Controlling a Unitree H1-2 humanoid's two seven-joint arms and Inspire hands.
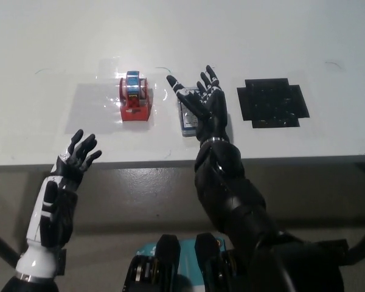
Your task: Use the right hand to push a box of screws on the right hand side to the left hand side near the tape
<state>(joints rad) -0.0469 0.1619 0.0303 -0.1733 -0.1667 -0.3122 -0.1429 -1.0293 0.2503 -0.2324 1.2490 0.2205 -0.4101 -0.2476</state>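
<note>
A grey-blue box of screws (187, 122) lies on the white table (231, 36), just right of a red tape dispenser (135, 98). My black right hand (202, 106) is open with fingers spread, raised over the box and covering most of it; only the box's left edge and near end show. I cannot tell whether the hand touches the box. My white left hand (74, 155) is held open in the air near the table's front edge, lower left, apart from the dispenser.
A black cross-shaped mat (272, 102) lies to the right of the box. A clear plastic sheet (91, 109) lies under the dispenser. The table's front edge (292, 159) runs across the middle of the picture.
</note>
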